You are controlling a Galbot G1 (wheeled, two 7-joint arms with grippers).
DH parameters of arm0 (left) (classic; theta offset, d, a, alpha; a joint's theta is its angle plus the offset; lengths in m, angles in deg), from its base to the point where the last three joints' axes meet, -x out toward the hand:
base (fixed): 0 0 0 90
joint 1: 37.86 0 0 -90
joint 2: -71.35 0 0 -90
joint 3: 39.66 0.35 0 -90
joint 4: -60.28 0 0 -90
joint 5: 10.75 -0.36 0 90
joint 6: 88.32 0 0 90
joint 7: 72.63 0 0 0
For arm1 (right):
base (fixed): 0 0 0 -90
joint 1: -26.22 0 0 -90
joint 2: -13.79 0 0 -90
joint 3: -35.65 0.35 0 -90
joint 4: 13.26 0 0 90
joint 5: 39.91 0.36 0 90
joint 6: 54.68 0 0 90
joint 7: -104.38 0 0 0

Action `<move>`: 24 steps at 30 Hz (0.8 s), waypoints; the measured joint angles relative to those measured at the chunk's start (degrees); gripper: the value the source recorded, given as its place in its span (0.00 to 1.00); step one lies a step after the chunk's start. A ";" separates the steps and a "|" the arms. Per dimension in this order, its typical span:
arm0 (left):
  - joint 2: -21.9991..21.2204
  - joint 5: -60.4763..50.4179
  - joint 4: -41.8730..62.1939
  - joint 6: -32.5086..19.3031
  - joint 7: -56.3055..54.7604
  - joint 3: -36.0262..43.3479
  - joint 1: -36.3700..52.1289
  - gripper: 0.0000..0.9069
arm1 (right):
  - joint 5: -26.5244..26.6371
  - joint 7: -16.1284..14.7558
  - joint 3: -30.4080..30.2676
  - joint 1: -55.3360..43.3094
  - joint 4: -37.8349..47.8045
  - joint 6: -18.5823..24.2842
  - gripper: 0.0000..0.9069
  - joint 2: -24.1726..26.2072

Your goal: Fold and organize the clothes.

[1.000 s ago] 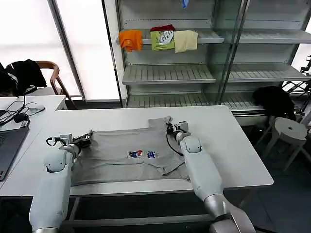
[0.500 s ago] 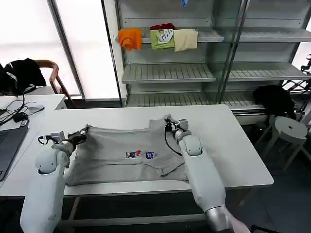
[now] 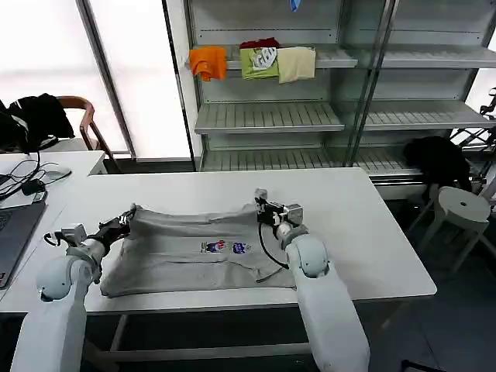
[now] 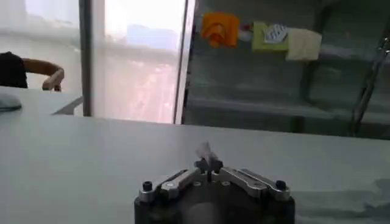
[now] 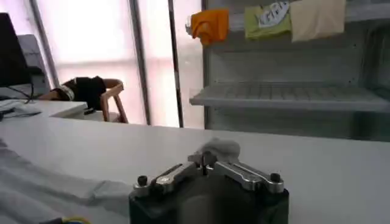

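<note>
The shirt (image 3: 194,248) lies on the table (image 3: 372,225) with its far edge lifted; the left gripper (image 3: 122,222) pinches one top corner, the right gripper (image 3: 261,204) the other — likely so it stays stretched for folding.

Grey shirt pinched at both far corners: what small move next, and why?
Probably draw both corners toward the near edge. The left gripper and right gripper are each shut on a far corner of the grey shirt, which lies spread on the white table with its far edge lifted, print up.

Lt grey shirt (image 3: 194,248) w/ multicolour chest print (image 3: 226,247).
</note>
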 measured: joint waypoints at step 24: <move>1.99 5.31 -4.21 -4.42 4.92 -2.31 -10.68 0.01 | 0.30 -1.45 1.33 16.43 -15.83 -1.50 0.00 3.97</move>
